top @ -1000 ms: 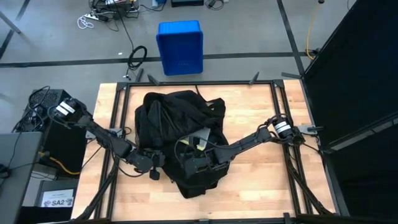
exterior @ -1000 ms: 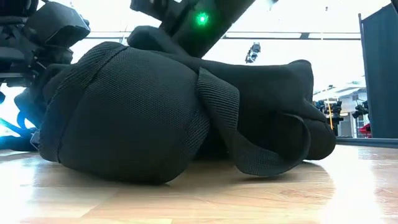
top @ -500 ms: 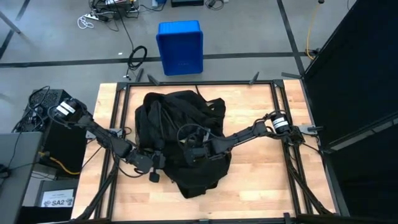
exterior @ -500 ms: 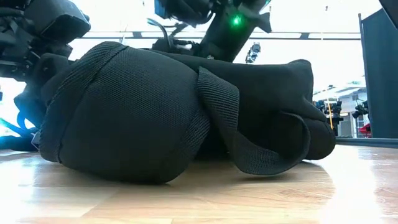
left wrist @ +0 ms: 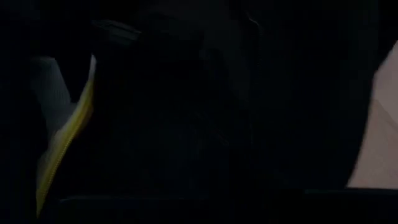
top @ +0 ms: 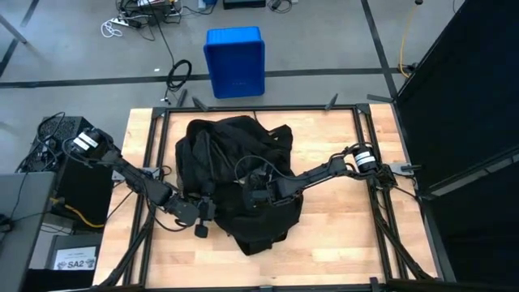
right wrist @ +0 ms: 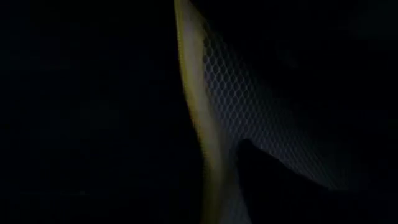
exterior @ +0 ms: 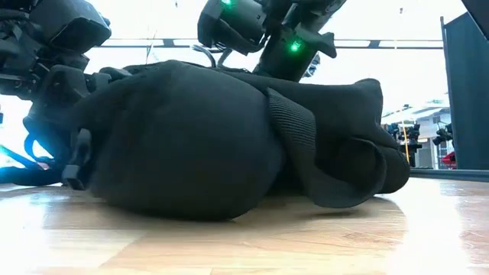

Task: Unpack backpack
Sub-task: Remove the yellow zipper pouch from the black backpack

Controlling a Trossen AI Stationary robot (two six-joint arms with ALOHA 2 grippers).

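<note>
right gripper (top: 253, 193): moved deeper into backpack (top: 235, 182) | front fabric now bulged, mesh hidden

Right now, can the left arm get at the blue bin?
Probably not. The blue bin sits on the floor beyond the table's far edge, with the backpack between it and the left gripper, which is at the pack's side.

Wrist cams v. dark; low view backlit.

backpack (top: 235, 182) heaped mid-table, both arms pressed into it, bare wood (top: 340, 235) around (widest near right side)
</note>
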